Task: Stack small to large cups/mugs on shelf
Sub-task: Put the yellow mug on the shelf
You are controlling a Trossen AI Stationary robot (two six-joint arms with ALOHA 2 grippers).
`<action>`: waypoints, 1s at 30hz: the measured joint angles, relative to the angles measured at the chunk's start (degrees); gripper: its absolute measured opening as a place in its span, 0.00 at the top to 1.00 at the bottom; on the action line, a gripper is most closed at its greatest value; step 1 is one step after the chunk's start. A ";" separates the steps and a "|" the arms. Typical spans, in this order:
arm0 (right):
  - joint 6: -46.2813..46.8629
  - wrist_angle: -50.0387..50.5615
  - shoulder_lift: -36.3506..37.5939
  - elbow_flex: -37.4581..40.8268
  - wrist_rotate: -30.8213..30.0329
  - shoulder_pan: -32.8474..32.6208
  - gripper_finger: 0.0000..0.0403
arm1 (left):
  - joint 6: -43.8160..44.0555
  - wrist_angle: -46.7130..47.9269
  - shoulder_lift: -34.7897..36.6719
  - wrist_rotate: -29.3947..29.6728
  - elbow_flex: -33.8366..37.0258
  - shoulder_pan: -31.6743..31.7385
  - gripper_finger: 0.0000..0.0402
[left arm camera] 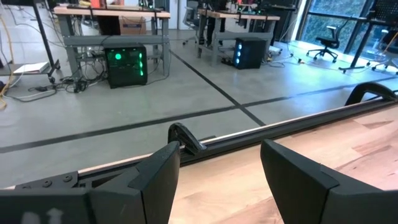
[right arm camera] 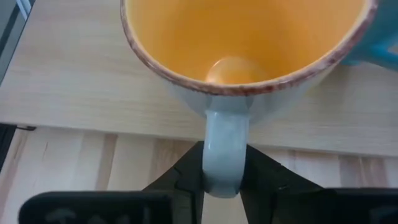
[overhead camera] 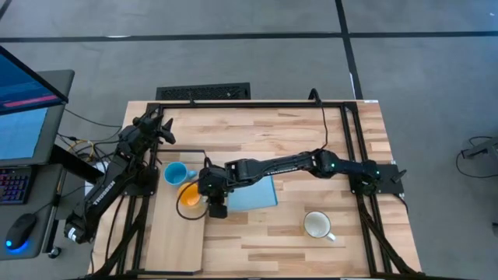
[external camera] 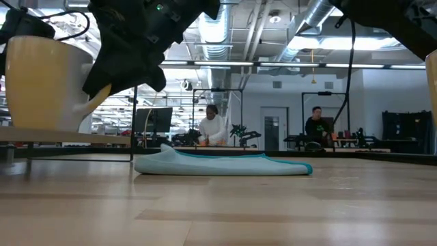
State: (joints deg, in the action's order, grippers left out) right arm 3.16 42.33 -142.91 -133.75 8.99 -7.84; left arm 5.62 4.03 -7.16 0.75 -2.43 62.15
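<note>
The orange mug (overhead camera: 188,194), orange inside and whitish outside, stands on the pale wooden shelf (overhead camera: 175,237) at the table's left. The low view shows it at the left (external camera: 42,82). My right gripper (overhead camera: 202,196) reaches over the blue cloth and is shut on the mug's white handle. The light blue mug (overhead camera: 175,173) stands just beyond it on the shelf, touching or nearly touching it. The white mug (overhead camera: 317,225) stands alone on the table's near right. My left gripper (overhead camera: 162,131) is open and empty near the far left edge. My right gripper pinches the orange mug's white handle (right arm camera: 225,155) between its two fingers (right arm camera: 186,177), one on each flat side. The fingers slant down at it from the table's right side. The mug is upright, and its base appears to rest on the shelf (external camera: 68,135).
A blue square cloth (overhead camera: 253,194) lies at mid-table under my right arm and shows in the low view (external camera: 225,164). A black frame (overhead camera: 249,103) runs along the table's far and side edges. People sit at desks far behind the table.
</note>
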 joint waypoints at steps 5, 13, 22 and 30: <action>-1.38 -0.63 0.00 0.00 0.10 0.23 0.75 | -0.01 -0.02 0.00 0.00 -0.01 0.00 0.46; -2.12 -1.25 0.00 0.00 0.16 0.25 0.75 | 0.01 -0.02 0.00 0.02 -0.01 0.00 0.46; -1.71 -1.23 0.00 0.00 0.16 0.25 0.73 | 0.05 -0.02 0.00 0.02 -0.01 0.00 0.46; -1.71 -1.58 0.00 0.00 0.01 0.23 0.59 | 0.07 -0.02 0.00 0.02 -0.01 0.00 0.46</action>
State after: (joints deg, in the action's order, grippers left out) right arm 1.45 40.75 -142.91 -133.75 9.00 -7.62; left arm 5.69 4.01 -7.16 0.78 -2.44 62.15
